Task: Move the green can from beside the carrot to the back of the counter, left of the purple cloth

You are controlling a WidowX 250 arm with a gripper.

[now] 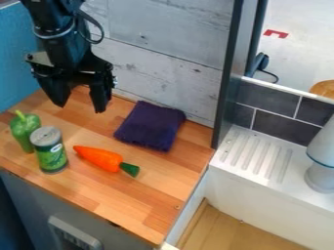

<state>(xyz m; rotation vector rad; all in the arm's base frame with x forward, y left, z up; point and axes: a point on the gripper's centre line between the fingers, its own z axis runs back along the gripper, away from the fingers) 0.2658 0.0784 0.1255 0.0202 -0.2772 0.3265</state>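
The black gripper (80, 107) hangs at the upper left above the wooden counter, its two fingers apart with nothing between them. Right of it, a folded dark purple cloth (151, 126) lies near the back wall. Below the gripper, an orange toy carrot (99, 157) with a dark green top lies on its side. A green can (51, 155) with a silvery lid stands upright to the carrot's left. Just behind and left of the can is a green toy pepper (25, 129), its lower part partly hidden by the can.
The wooden counter (140, 207) ends at a front edge and a right edge. A dark upright post (228, 97) stands at its back right corner. Beyond are a white ridged drainboard (256, 155) and a grey-white object (322, 158) at the right.
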